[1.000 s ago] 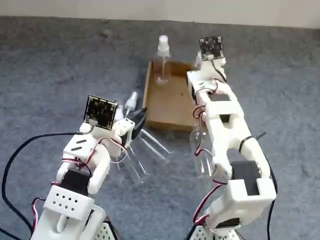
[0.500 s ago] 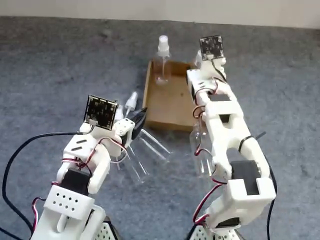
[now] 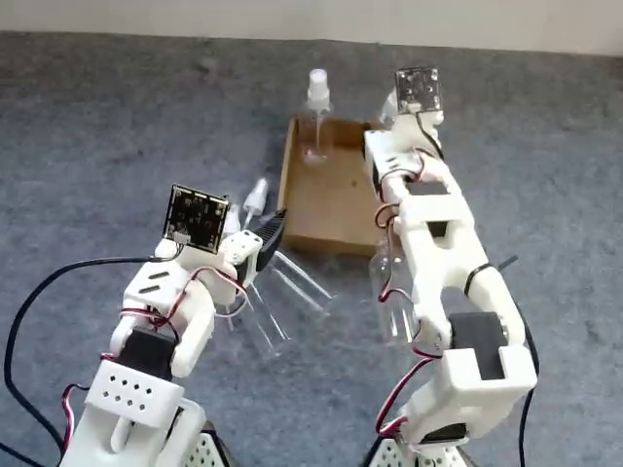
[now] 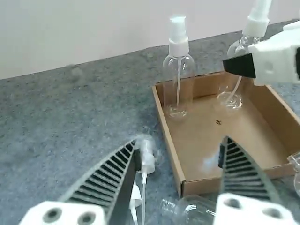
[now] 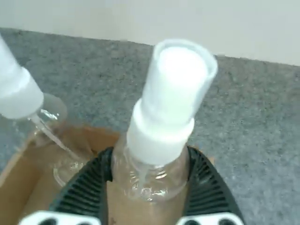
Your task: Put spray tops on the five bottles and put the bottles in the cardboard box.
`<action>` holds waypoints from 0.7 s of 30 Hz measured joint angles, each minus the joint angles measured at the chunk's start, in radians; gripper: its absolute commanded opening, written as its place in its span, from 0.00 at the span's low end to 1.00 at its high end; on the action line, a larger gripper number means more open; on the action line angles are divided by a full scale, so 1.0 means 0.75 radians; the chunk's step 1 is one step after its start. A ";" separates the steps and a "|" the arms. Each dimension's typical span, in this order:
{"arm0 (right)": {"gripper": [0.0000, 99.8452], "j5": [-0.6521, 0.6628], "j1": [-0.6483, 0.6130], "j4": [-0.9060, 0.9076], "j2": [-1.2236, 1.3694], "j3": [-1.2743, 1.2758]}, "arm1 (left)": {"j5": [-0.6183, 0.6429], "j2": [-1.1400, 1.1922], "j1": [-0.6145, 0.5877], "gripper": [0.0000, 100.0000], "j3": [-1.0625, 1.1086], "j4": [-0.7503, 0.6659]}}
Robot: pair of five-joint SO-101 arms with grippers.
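High view: right fingers (image 5: 79, 197), clamping a capped bottle (image 5: 164, 122), seemingly nudged toward one o'clock over the cardboard box (image 3: 331, 219), nearing placement; left fingers (image 4: 112, 173) gape empty.

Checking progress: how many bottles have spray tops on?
2. One bottle stands upright in the cardboard box; the other bottle is in the right gripper beside it. Arms may hide more.

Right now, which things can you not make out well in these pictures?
- High view: the right arm covers most of a bottle beside it.
- Left wrist view: a lying bottle is cut by the edge.
- Right wrist view: the fingers hide the held bottle's lower body.
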 measured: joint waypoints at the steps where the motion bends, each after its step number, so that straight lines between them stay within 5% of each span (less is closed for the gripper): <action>1: 0.00 -0.006 0.000 0.000 0.000 -0.008 | 0.000 0.000 0.000 0.21 0.000 0.000; 21: 0.05 -0.010 0.000 0.127 0.237 -0.260 | 0.000 0.000 0.000 0.21 0.000 -0.002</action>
